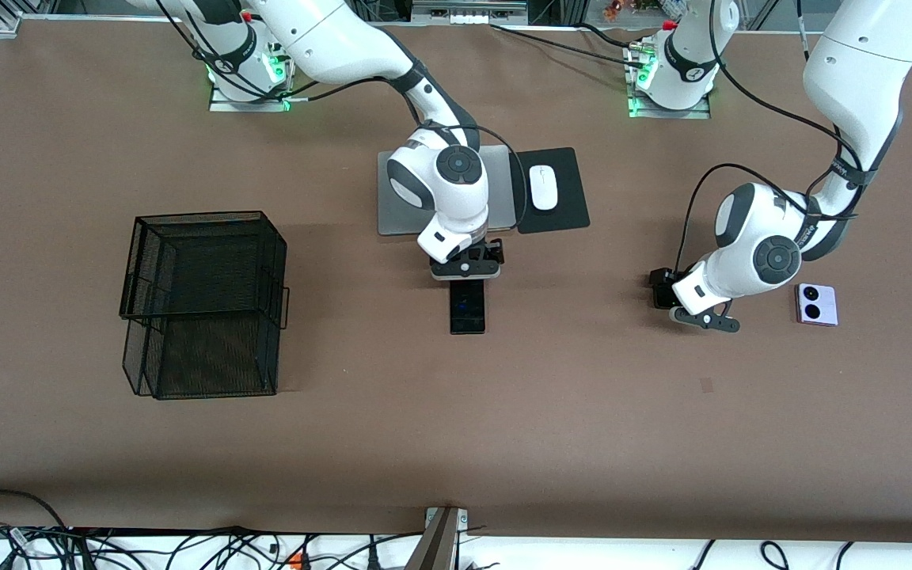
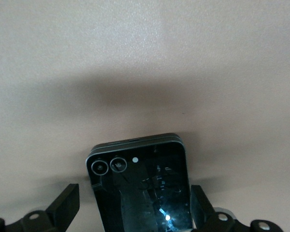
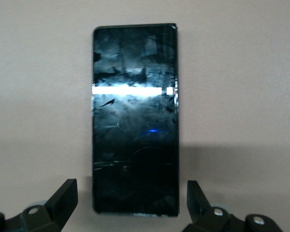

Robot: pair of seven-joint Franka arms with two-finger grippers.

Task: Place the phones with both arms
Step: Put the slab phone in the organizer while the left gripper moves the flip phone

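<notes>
We count three phones, two arms, one wire basket [image 1: 203,305], one laptop [image 1: 404,202] and one mouse [image 1: 543,187] on its black pad [image 1: 563,162]; we take the laptop as our landmark.

The long black phone [image 1: 467,307] lies flat on the brown table [image 1: 456,427], nearer to the front camera than the laptop and close to it. The right gripper [image 1: 465,263] hangs over that phone's end closest to the laptop. In the right wrist view its fingers [image 3: 63,195] stand wide apart on either side of the slab [image 3: 135,121], gripping nothing.

The folded black phone [image 2: 140,186] shows only in the left wrist view, lying flat between the spread fingers [image 2: 67,203] of the left gripper [image 1: 662,291]; we see no finger pressing on it. That gripper sits low over the table, well away from the laptop toward the left arm's end.

The lilac-white phone [image 1: 817,304] lies farther still from the laptop toward that same end, untouched.

The basket stands toward the right arm's end.
</notes>
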